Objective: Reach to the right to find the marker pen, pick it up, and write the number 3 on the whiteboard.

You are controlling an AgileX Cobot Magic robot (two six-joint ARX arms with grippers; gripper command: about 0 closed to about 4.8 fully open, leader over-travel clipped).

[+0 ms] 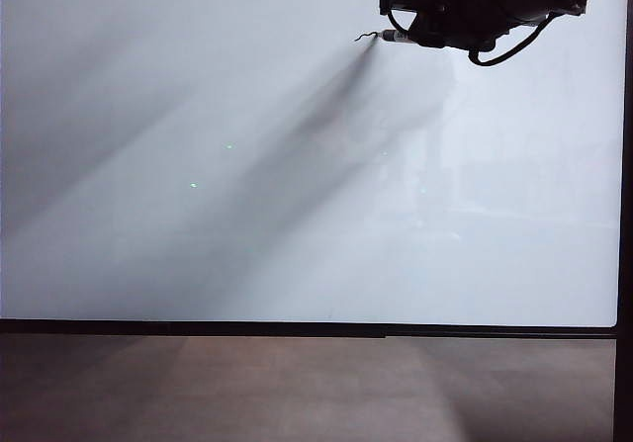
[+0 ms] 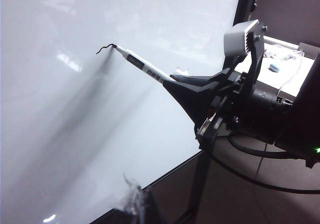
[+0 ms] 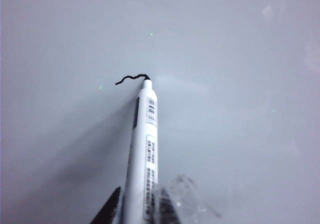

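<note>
1. Where it fills nearly every view, the whiteboard (image 1: 297, 215) shows glossy white inside a thin black frame, with a brown surface (image 1: 297, 388) below its lower edge.
2. The right gripper (image 1: 420, 35) sits at the board's upper right in the exterior view, black, with looping cables (image 1: 495, 58) hanging under it. Its jaws are closed narrowly on the pen.
3. The left gripper (image 2: 134, 200) shows only as a blurred tip at the edge of its own wrist view, well apart from the right gripper; whether it is open or closed cannot be told.
4. The pen (image 3: 145, 149) projects straight out ahead of the right gripper's fingers (image 3: 111, 209), pale barrel with printed labels, dark tip touching the board.
5. A short wavy black stroke (image 3: 130, 78) runs from the tip, just beyond the right gripper.
</note>
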